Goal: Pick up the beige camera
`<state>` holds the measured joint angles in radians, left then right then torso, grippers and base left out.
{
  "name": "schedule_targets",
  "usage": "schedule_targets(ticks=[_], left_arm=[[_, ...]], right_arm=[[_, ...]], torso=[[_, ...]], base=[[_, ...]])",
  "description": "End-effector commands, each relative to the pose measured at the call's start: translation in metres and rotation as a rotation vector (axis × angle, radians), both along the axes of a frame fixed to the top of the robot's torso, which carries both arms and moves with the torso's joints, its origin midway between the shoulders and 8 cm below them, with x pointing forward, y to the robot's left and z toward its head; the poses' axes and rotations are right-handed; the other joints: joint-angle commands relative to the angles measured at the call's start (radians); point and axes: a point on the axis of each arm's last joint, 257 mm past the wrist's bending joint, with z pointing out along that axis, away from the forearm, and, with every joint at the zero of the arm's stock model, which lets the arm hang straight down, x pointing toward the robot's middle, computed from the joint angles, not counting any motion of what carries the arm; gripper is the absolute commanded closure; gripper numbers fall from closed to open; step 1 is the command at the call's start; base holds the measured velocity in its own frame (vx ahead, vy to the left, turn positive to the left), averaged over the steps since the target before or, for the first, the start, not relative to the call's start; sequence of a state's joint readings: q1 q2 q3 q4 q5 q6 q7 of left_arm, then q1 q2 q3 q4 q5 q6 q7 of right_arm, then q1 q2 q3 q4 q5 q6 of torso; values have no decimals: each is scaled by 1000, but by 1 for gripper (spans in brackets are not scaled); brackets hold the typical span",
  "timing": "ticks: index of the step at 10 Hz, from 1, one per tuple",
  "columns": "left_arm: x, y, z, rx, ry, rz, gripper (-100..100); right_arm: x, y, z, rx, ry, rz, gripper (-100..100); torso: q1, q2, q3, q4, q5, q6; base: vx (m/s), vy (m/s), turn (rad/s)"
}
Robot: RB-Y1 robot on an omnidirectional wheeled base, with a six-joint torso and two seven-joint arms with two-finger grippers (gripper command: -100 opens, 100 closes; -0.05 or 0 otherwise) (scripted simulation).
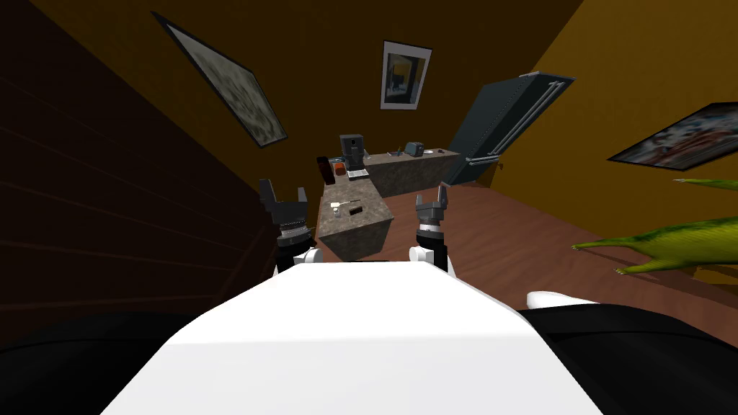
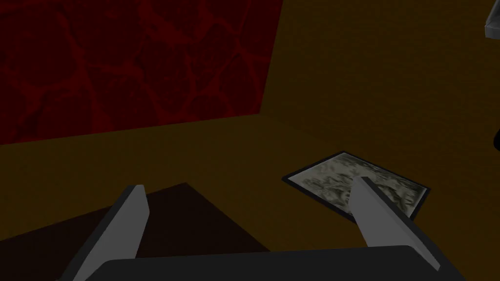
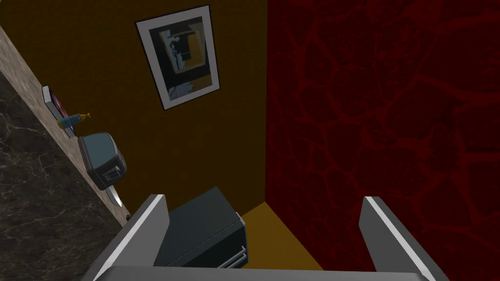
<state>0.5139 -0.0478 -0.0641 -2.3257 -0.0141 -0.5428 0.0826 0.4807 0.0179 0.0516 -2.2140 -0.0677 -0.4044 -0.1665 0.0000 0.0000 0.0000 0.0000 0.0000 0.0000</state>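
The two sides match: a rounded white cuff [image 1: 308,255], a black wrist [image 1: 291,241] ringed with pale bands, then a dark grey boxy body. The left gripper [image 1: 284,194] and right gripper [image 1: 431,199] each carry two thin, flat, light grey fingers [image 2: 128,219] with slanted tips.

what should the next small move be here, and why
Probably roll the base a little closer to the near counter. A small pale thing, likely the camera, lies on its top ahead of me. The left gripper and right gripper are raised, open and empty, aimed at walls rather than at it.
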Motion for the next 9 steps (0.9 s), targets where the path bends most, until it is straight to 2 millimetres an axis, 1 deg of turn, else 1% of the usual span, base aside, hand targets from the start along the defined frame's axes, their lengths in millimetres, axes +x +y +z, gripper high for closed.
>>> schedule_targets(ticks=[1,2,4,5,7,8,9], left_arm=[[5,-2,-5,38,27,-19,-100],[5,-3,-5,45,29,-22,-100],[17,-2,-16,93,82,-41,-100],[17,-3,-16,106,84,-46,-100],[33,5,-29,147,154,-51,-100],[33,4,-30,163,157,-57,-100],[42,10,-37,184,197,-55,-100]], right_arm=[[0,0,0,0,0,0,0],[0,0,0,0,0,0,0],[0,0,0,0,0,0,0],[0,0,0,0,0,0,0],[0,0,0,0,0,0,0],[0,0,0,0,0,0,0],[0,0,0,0,0,0,0]], torso=[[0,0,0,0,0,0],[-1,1,0,0,0,0],[-1,2,1,0,0,0],[-1,3,2,1,0,0],[-2,3,1,1,0,0],[-2,4,2,1,-1,0],[-2,4,2,1,0,0]], base=[[-17,-17,-47],[-26,-14,-25],[-45,-20,-73],[-40,-22,-26],[-52,-40,-106],[-58,-31,-38],[-62,-49,-90]])
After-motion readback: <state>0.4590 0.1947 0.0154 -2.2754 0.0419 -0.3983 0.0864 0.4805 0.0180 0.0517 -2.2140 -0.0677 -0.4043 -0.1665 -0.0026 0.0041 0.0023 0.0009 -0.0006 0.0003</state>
